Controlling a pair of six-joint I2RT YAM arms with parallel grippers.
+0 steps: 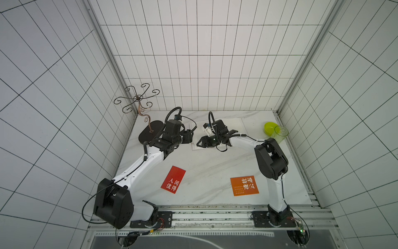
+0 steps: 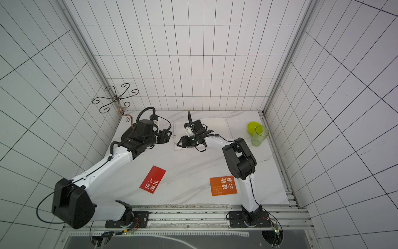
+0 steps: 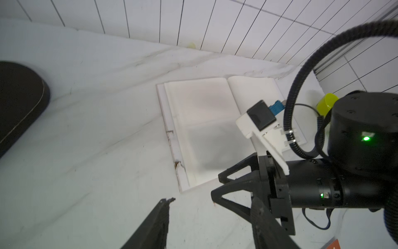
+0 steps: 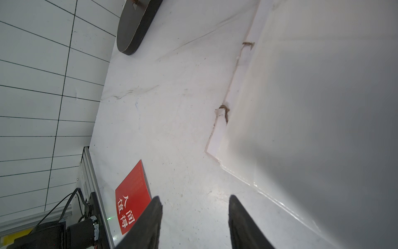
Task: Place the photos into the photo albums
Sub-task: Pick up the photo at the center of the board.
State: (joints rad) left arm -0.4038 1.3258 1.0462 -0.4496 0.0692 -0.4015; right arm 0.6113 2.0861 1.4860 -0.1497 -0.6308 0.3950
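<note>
A thick whitish photo album [image 1: 235, 126] lies open toward the back of the white marble-patterned surface [image 1: 204, 168], its plain white pages facing up. Its left cover edge looks torn in two spots (seen best from the wrist cameras).

The right end effector [image 4: 195, 201] hangs at the album's near-left corner, its two black fingers spread with nothing between them. It does not touch the page but only hovers above it. The left end effector [image 1: 190, 136] sits just beside the album's left edge and points toward it. Its fingers are likewise parted and empty.

Two photos lie flat on the near half of the surface, well apart from the album and from each other. A flat red card [image 1: 173, 182] with white Chinese characters lies on the left, turned at a slant. A flat orange card [image 1: 244, 185] with white characters lies on the right, close to the right arm's lower link.

At the back right, a yellow-green plastic bowl [image 1: 269, 127] stands just behind a clear green plastic cup [image 1: 281, 133]. At the back left, a dark curled-wire stand [image 1: 137, 98] rises from a black oval base [image 1: 148, 132].
</note>
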